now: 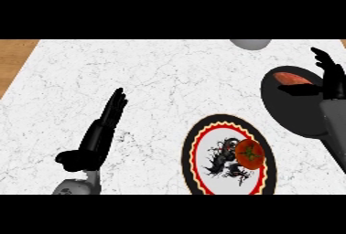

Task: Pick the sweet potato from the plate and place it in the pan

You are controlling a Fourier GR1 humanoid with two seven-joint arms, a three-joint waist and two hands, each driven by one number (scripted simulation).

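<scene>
At the lower left of the frame we are resting our left hand (101,132) on the white marble counter (162,82), fingers straight and released. Lower centre, the patterned plate (197,151) is carrying a red tomato (250,154). At the right, the black pan (290,114) is holding the sweet potato (292,78), reddish-orange and oblong, near its upper rim. Our right hand (331,73) is hovering above it, fingers spread open, grasping nothing.

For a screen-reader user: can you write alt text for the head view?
The sweet potato lies in the black pan, with the open right hand over the pan's far edge. A tomato sits on the plate; the left hand rests open.
</scene>
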